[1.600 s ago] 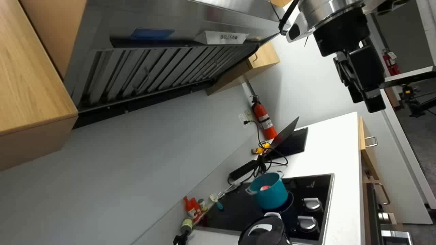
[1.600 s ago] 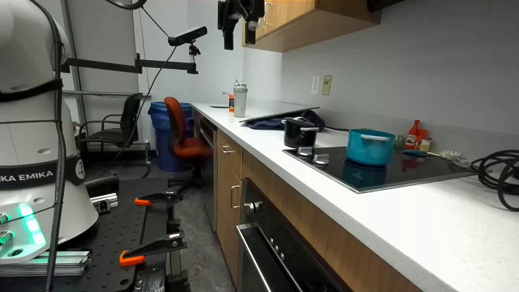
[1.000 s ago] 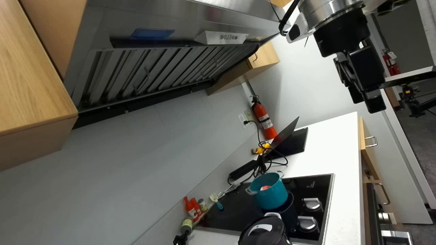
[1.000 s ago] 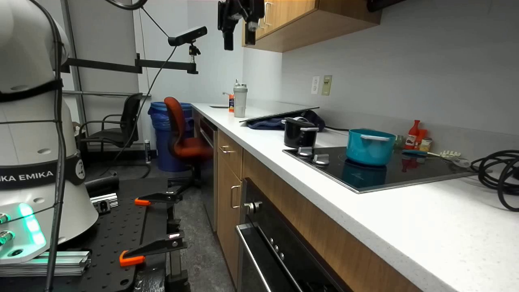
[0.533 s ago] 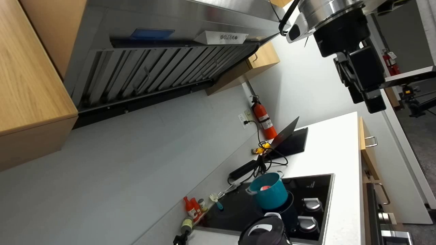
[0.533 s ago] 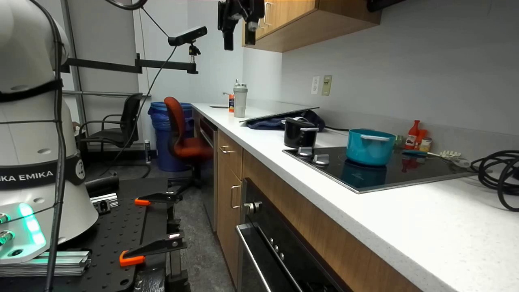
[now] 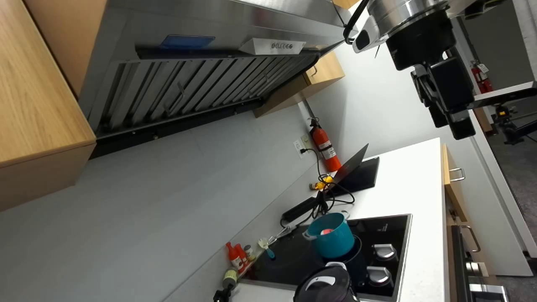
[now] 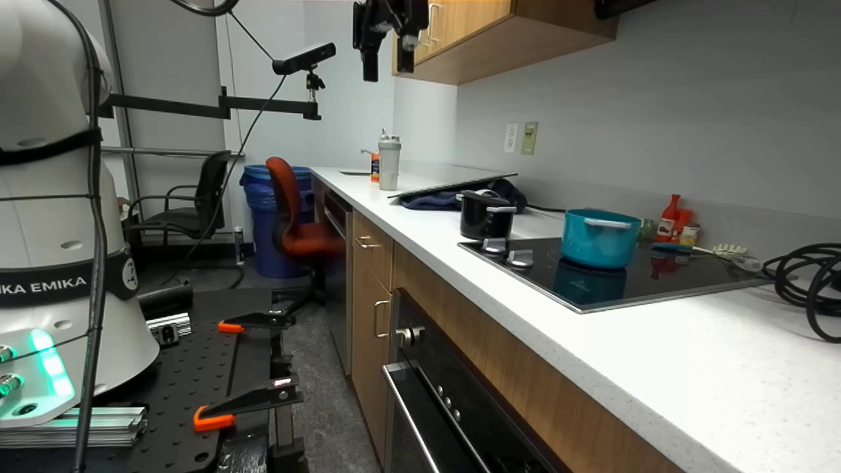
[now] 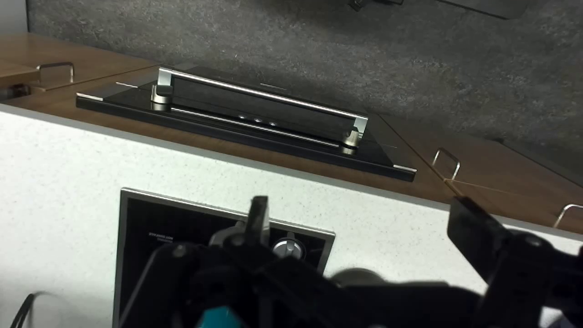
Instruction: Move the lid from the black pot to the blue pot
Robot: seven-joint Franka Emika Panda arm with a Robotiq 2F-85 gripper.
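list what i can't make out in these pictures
Black pot and its lid: lower parts cut off by the bottom edge in an exterior view.
Blue pot: mostly hidden by the gripper, cut by the bottom edge, in the wrist view.
Red thing inside it: too small to name in an exterior view.
Label on a red bottle: too small to read in both exterior views.

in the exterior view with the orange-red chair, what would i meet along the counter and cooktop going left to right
shaker bottle → black pot → blue pot → tall red bottle → coiled black cable
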